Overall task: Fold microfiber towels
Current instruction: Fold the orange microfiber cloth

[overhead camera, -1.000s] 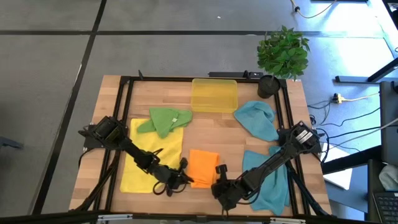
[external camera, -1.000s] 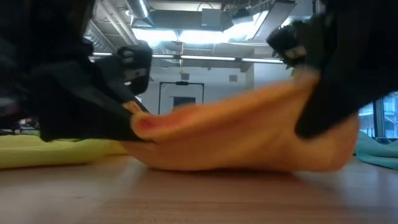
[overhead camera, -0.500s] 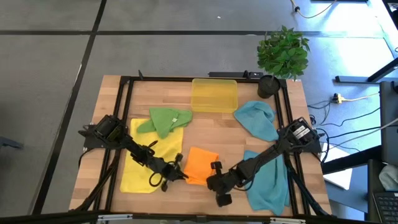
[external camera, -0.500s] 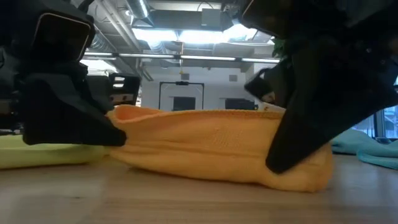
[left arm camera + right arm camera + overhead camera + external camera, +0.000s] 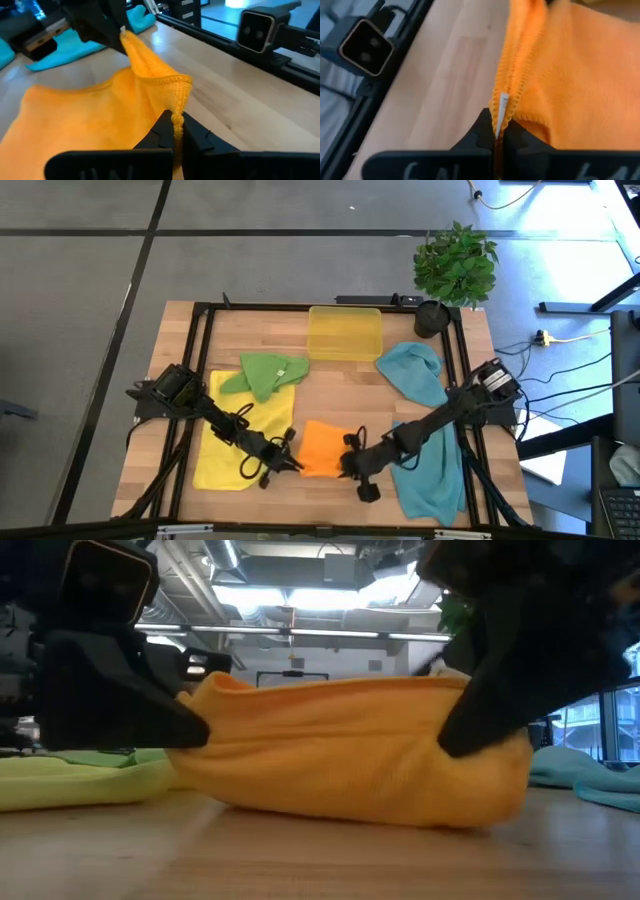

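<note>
An orange towel (image 5: 322,446) lies at the table's near middle, its near edge raised between my two grippers. At its near-left corner my left gripper (image 5: 292,464) is shut; at its near-right corner my right gripper (image 5: 347,463) is shut. The low view shows the orange towel (image 5: 350,755) stretched fairly smooth between the grippers, its underside on the wood. A yellow towel (image 5: 240,442) lies flat at the left, with a crumpled green towel (image 5: 265,372) on its far end. One teal towel (image 5: 415,372) and another teal towel (image 5: 432,470) lie at the right. My left gripper pinches the orange towel's hemmed corner (image 5: 178,111) between its two fingertips, coming nearly level from the table's left. The corner stands up from the fingers, lifted off the wood. My right gripper pinches the hemmed corner with a small white tag (image 5: 503,106) between its fingertips, slanting down from the right. There the cloth is doubled along the hem, and the rest lies on the table.
A translucent yellow tray (image 5: 345,332) stands at the far middle. A potted plant (image 5: 455,265) is at the far right corner. A black frame rail (image 5: 200,360) runs round the table, with a small camera (image 5: 365,46) on the near rail.
My right gripper has carried its corner toward the far edge and tipped further down. My left gripper has shifted a little leftward and rolled. The orange towel's near edge has dipped, then risen and stretched between my grippers, while the far part has stayed on the table.
</note>
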